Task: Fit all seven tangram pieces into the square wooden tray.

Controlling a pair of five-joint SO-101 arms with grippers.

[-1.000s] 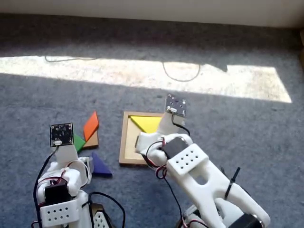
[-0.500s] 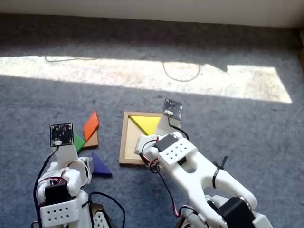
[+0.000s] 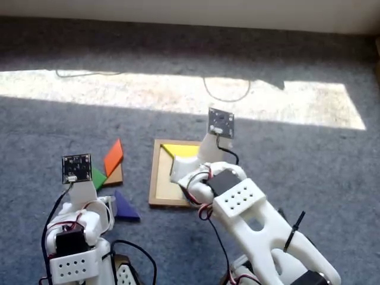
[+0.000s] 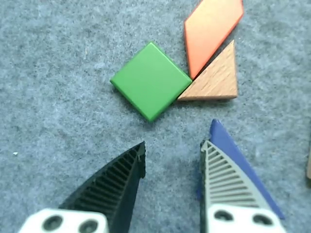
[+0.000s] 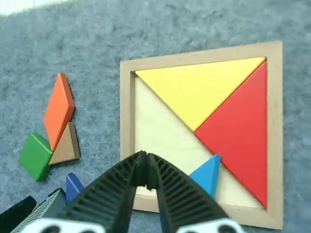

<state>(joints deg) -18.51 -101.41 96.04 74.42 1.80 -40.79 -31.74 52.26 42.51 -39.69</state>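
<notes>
Over the last second the right arm (image 3: pixel 237 202) swings back a little and then pushes forward again, so it now reaches further over the square wooden tray (image 5: pixel 127 121) and hides more of the large yellow triangle (image 5: pixel 199 92) from above. No piece has shifted. By my reading three pieces are seated in the tray (the yellow one, the large red triangle (image 5: pixel 240 131) and the small light-blue triangle (image 5: pixel 206 174)), and four wait on the grey carpeted worktop (image 3: pixel 297 166) beside it: the orange parallelogram (image 4: pixel 213 30), green square (image 4: pixel 150 80), bare-wood triangle (image 4: pixel 216 80) and dark blue triangle (image 4: pixel 221 136). The right gripper (image 5: pixel 146 171) is pressed together with nothing in it, its tips over the tray's bare floor just beside the light-blue piece — a nudging pose, perhaps. The left arm (image 3: pixel 77 237) has not moved; the left gripper (image 4: pixel 173 144) hangs spread over the worktop, the dark blue triangle just outside its pale finger, the green square a little ahead.
</notes>
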